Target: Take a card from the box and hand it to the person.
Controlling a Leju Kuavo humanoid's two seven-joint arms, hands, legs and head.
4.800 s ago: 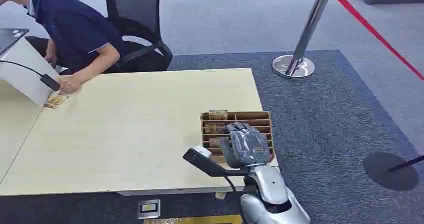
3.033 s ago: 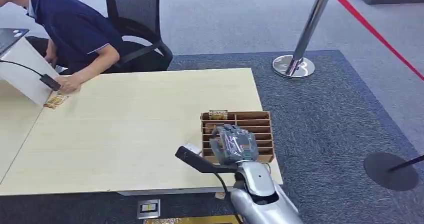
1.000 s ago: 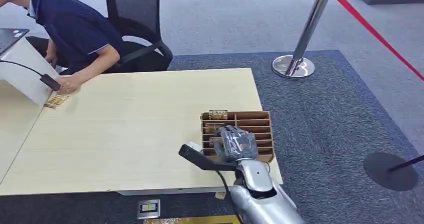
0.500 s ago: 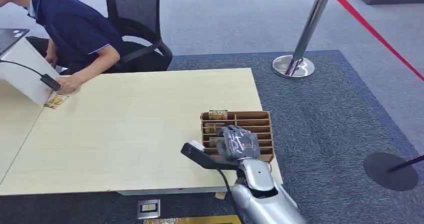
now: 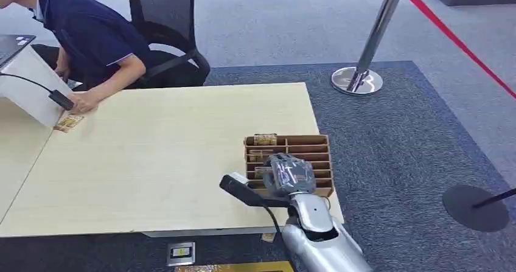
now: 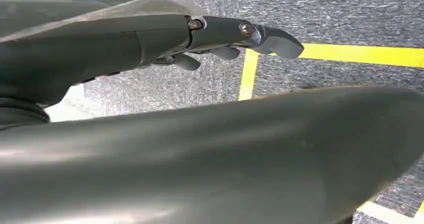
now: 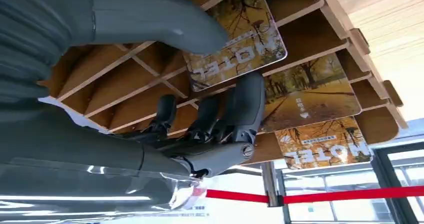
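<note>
I have the right robot hand (image 5: pixel 291 174) over the slotted wooden box (image 5: pixel 316 147) at the table's (image 5: pixel 164 162) near right corner, lower centre of frame. In the right wrist view its thumb and fingers (image 7: pixel 245 108) pinch one card (image 7: pixel 235 43), standing in its slot; I count three cards there. The left robot hand (image 6: pixel 225 38) hangs over carpet, fingers apart, holding nothing. Bare tabletop stretches to the person (image 5: pixel 91 34) at upper left.

Box (image 5: pixel 316 147): brown slotted wood, lower centre-right of head view, on surface. Card (image 7: pixel 235 38): autumn-tree print, standing in slot, two more beside it.
</note>
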